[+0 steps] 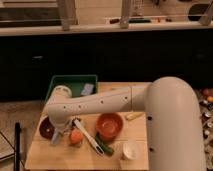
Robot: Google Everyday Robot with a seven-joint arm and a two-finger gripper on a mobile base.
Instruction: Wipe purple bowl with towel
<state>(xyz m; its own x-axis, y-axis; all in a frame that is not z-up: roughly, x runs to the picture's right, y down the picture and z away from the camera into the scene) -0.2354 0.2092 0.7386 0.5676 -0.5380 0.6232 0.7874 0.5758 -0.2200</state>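
No readable text anywhere in my view.

I can make out no lettering, label, brand or number on the arm's white shell (100, 102), the purple bowl (47, 128), the orange bowl (110, 125), the green bin (70, 82), the white cup (130, 150) or the wooden table (60, 157). The gripper (57, 136) sits low by the purple bowl and carries no marking I can read.
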